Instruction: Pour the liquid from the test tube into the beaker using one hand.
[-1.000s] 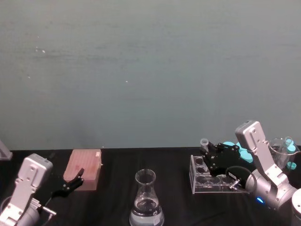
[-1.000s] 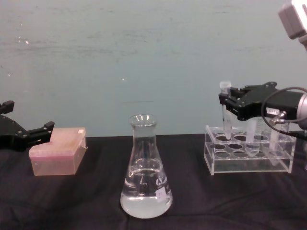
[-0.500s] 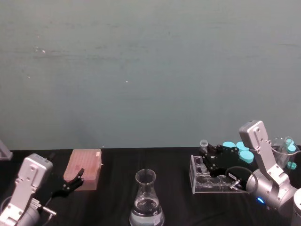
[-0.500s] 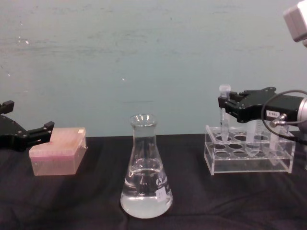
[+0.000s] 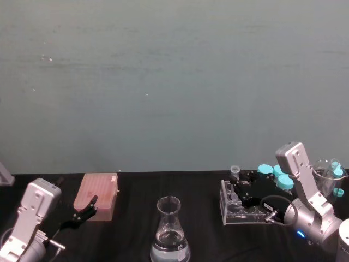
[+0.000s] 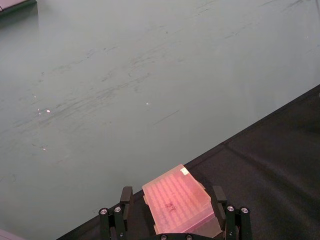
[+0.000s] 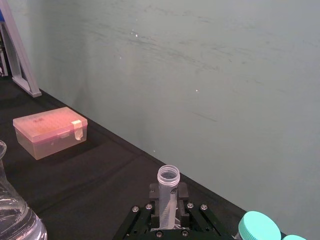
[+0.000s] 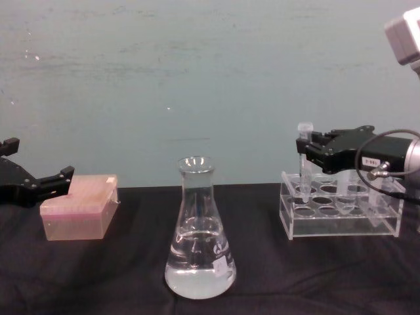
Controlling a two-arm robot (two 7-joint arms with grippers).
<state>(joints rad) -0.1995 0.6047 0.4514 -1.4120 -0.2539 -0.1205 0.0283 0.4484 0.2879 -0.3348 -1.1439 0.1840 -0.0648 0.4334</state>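
Observation:
The test tube (image 8: 303, 152) stands upright in my right gripper (image 8: 307, 147), which is shut on it just below its flared rim. Its lower tip dips into a hole at the left end of the clear rack (image 8: 338, 222). The head view shows the test tube (image 5: 235, 170) and right gripper (image 5: 238, 179) over the rack (image 5: 240, 212); the right wrist view shows the tube (image 7: 167, 192) between the fingers. The beaker (image 8: 199, 236) (image 5: 169, 232) stands at table centre with clear liquid (image 8: 199, 272) in its base. I cannot tell whether any liquid is in the tube. My left gripper (image 5: 87, 210) (image 8: 60, 176) rests open at far left.
A pink lidded box (image 5: 98, 196) (image 8: 79, 210) (image 6: 176, 200) lies just ahead of the left gripper. Teal-capped tubes (image 5: 272, 172) (image 7: 257, 225) stand in the rack's back rows. A glass vessel (image 5: 326, 173) sits at the far right. Black cloth (image 8: 118, 275) covers the table.
My right gripper has come down with the test tube, and the tube's tip has sunk into the rack's left hole. The left arm and beaker have not moved.

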